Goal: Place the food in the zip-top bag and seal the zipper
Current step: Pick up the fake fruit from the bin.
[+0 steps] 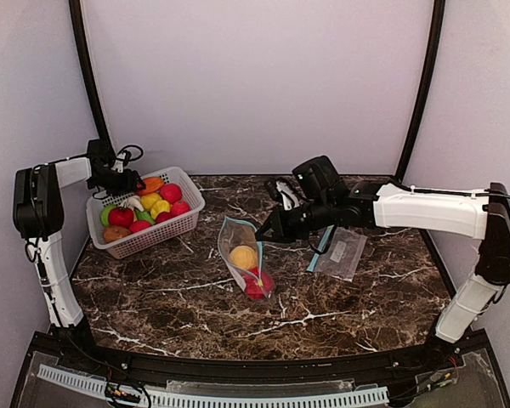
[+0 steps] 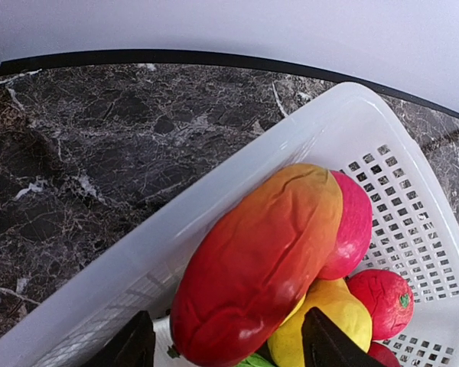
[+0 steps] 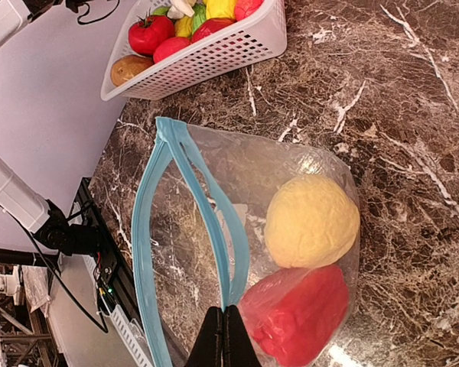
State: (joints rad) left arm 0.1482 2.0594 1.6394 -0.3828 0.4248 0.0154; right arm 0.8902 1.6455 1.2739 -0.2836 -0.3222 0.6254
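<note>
As the long red-and-orange fruit (image 2: pixel 252 267) lies on top of the pile, the left gripper (image 2: pixel 229 344) hangs right over it, fingers apart, one on each side. We see a sliver of gap on one side, so no grip yet.

We read this as the pick-up step for another piece of food. The next move calls for a squeeze across the fruit's narrow width, a lift clear of the wall, then a carry to the right.

Under that fruit we spot pink, yellow and red pieces, all in the white basket (image 2: pixel 237 183) at the far left of the marble table (image 1: pixel 153 297).

Out in the middle lies the zip-top bag (image 3: pixel 291 157), and the right gripper (image 3: pixel 223 336) is pinched together on its blue zipper rim, propping the mouth open. Inside sit a round yellow fruit (image 3: pixel 311 220) and a red piece (image 3: pixel 298 313), touching.

With the basket well stocked and the zipper unsealed, we judge there's a long way to go.
</note>
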